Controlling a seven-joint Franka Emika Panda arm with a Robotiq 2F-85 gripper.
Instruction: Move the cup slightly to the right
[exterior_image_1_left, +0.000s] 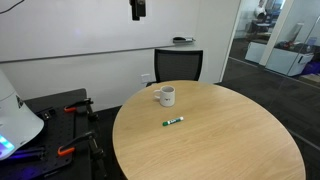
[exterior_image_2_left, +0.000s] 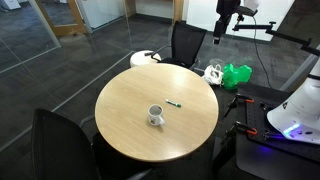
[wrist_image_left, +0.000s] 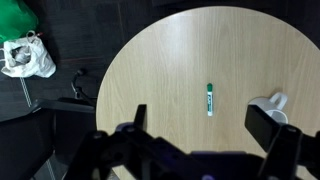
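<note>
The cup, a small white mug with a side handle, stands upright on the round wooden table. It also shows in an exterior view and at the right edge of the wrist view, partly hidden behind a finger. A thin green-and-white marker lies beside it, also seen in the wrist view. My gripper hangs high above the table, open and empty, its two dark fingers spread wide in the wrist view.
Black office chairs stand at the table's far edge and near edge. A green bag and a white bag lie on the dark floor. A robot base and clamps sit beside the table.
</note>
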